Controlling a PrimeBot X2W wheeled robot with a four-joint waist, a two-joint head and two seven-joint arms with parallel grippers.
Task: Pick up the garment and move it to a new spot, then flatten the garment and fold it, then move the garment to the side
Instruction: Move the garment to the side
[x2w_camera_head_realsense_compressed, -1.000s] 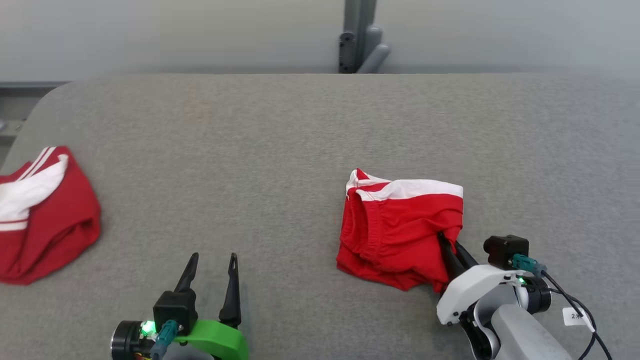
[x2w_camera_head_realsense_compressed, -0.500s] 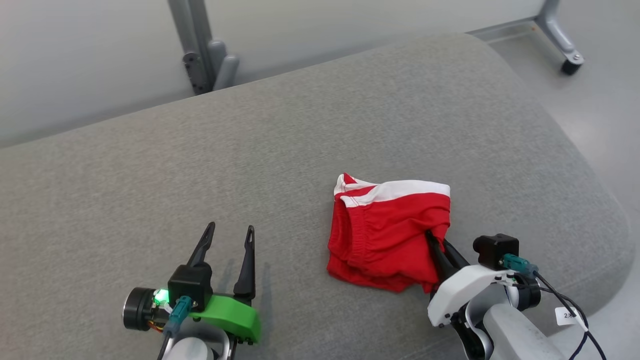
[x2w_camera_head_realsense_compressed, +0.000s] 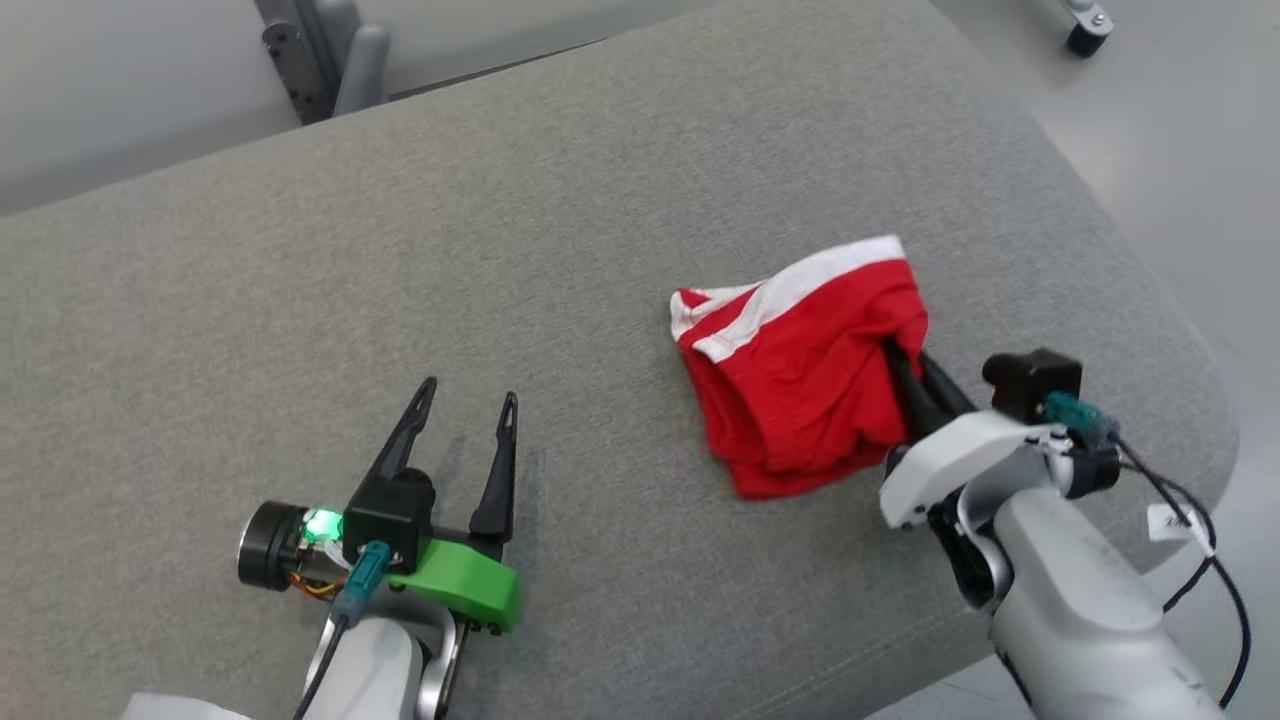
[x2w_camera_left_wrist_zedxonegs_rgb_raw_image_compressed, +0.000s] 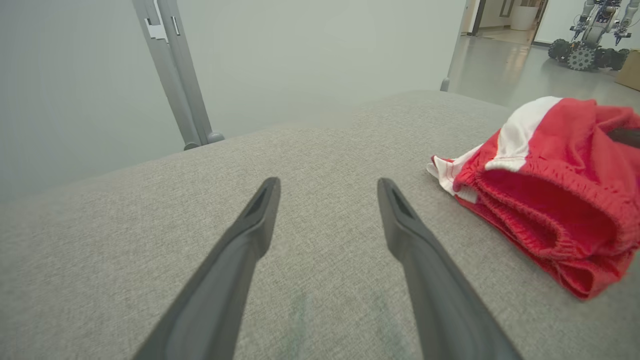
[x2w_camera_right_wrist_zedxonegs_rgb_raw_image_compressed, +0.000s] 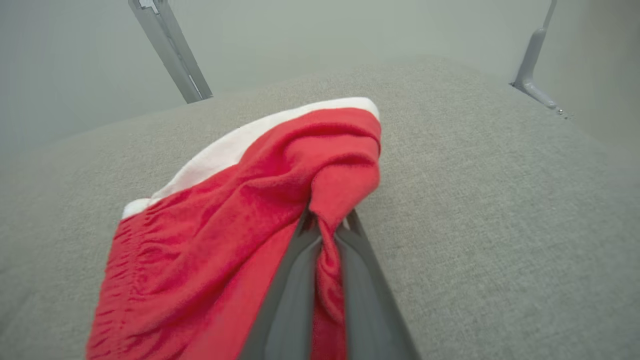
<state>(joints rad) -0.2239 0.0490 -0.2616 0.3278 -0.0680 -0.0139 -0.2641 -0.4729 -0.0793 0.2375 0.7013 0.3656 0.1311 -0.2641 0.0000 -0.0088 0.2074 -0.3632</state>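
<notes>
Head view: our right gripper (x2w_camera_head_realsense_compressed: 908, 362) pinches the red garment (x2w_camera_head_realsense_compressed: 790, 380) at its right edge, near the right end of the table (x2w_camera_head_realsense_compressed: 500, 250). Our left gripper (x2w_camera_head_realsense_compressed: 471, 390) stands wide and empty. Left wrist: garment bunched to the right. Right wrist: we hold only a thin twist, so dragging could pull it free.

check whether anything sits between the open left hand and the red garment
Nothing visible does. Only bare grey table lies between the left hand and the red garment. The right hand is shut on a fold at the garment's edge.
</notes>
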